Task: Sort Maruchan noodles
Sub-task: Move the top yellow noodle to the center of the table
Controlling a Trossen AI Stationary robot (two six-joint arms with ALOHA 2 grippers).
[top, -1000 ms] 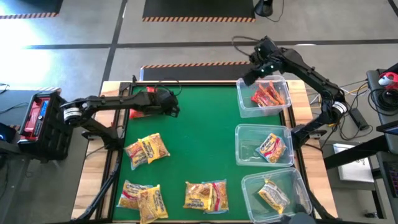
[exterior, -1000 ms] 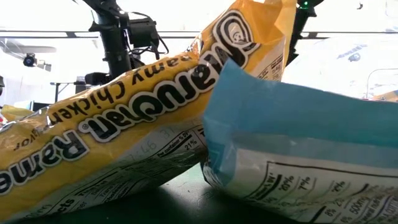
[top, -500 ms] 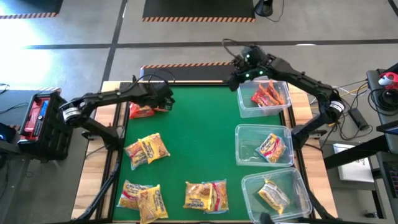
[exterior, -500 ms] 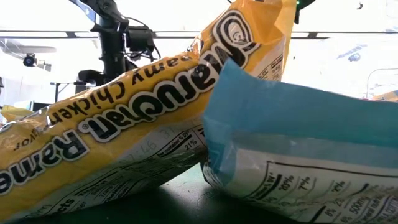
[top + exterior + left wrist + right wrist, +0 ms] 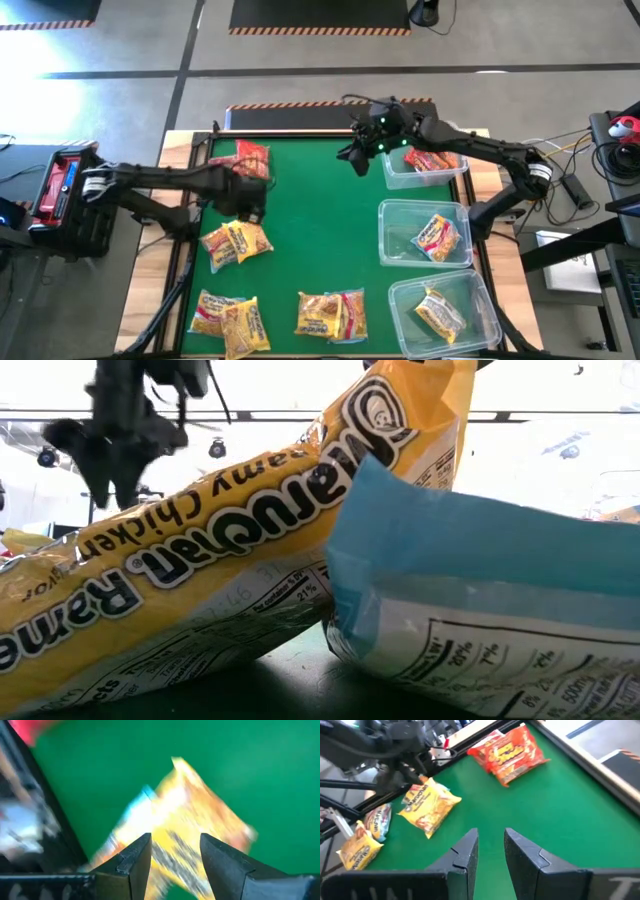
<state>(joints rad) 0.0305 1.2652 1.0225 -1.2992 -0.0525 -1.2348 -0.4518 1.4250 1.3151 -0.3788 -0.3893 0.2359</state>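
Within the last second the left tool (image 5: 252,203) had swung away from the red packets (image 5: 250,157) at the far left corner of the tabletop (image 5: 320,210) and come down over the yellow packet (image 5: 237,241) just nearer the camera side. The wrist view showed its two fingers (image 5: 131,857) parted with nothing between them, the yellow packet lying directly beyond the gap. Over the same interval the right tool (image 5: 357,152) had left the far clear bin (image 5: 392,172), which held red packets (image 5: 432,157), and reached out over the green surface toward the far left corner. Its fingers (image 5: 465,851) stood slightly apart and empty, aimed in the direction of the two red packets. The middle bin (image 5: 395,240) and the near bin (image 5: 478,300) each held a yellow-orange packet. Two further groups of yellow packets (image 5: 228,318) and (image 5: 330,313) lay unsorted along the near edge. Judged from this layout, the arms appeared to have split the work: the right arm was positioned to collect the red packets for the far bin, and the left arm was lined up on the yellow one. Most of the sorting was not yet done.
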